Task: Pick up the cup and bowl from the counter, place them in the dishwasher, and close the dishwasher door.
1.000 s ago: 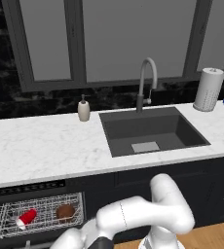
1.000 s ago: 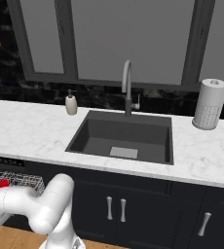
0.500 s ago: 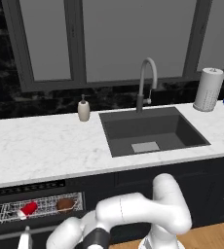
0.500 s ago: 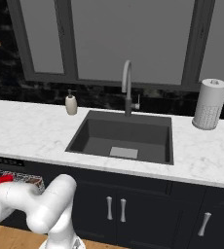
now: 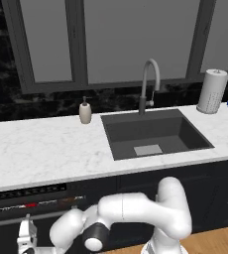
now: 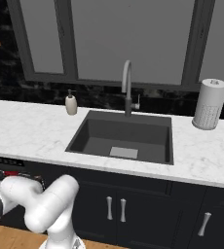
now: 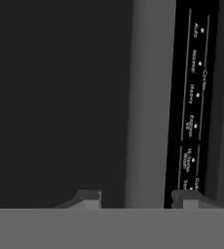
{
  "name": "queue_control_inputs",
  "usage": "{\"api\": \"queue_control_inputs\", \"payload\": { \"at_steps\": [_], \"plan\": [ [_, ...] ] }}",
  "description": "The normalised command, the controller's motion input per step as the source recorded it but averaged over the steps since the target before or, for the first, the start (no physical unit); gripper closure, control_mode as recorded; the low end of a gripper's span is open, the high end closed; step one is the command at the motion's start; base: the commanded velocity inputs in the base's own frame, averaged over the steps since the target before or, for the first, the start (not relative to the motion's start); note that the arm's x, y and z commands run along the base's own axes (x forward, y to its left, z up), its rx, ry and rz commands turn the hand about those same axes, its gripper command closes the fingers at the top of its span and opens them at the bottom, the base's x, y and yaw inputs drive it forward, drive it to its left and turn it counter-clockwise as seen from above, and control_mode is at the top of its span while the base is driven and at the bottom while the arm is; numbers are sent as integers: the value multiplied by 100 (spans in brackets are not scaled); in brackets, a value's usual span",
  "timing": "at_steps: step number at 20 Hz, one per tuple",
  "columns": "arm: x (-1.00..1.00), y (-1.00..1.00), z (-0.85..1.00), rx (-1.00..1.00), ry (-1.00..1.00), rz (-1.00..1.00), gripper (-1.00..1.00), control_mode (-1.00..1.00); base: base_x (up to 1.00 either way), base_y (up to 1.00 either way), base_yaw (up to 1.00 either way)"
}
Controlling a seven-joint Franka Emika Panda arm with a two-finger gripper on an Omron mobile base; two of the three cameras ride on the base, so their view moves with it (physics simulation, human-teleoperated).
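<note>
**Door close: claw straddling the handle**

Gripper (image 7: 138,199) is spread, one fingertip on each side of the grey handle (image 7: 150,97). There's a gap on one side and I see no firm pinch on the bar. The dishwasher door (image 7: 55,97) runs dark and flat beside the handle, and the control strip (image 7: 192,97) sits just past it.

I judge this as the last step. I want to push square through the bar, keep it centred between the fingers, and follow the hinge arc so the tips don't slide off. Go slowly near the latch and avoid clipping the strip.

From the base views the door looks close to upright under the counter (image 5: 41,149).

Cup and bowl are on the rack behind the door, slivers of them still showing above its top edge. The sink (image 5: 155,131) holds nothing I can make out.
</note>
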Motion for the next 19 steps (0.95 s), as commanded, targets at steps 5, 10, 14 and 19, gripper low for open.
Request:
{"api": "queue_control_inputs", "payload": {
  "at_steps": [5, 10, 14, 19],
  "plan": [
    [96, -1, 0, -13, 3, 0, -100, -100, 0, 0, 0],
    [75, -6, 0, -5, 2, 0, -100, -100, 0, 0, 0],
    [31, -8, 0, 0, 1, 0, -100, -100, 0, 0, 0],
    [19, -8, 0, 0, 1, 0, -100, -100, 0, 0, 0]
  ]
}}
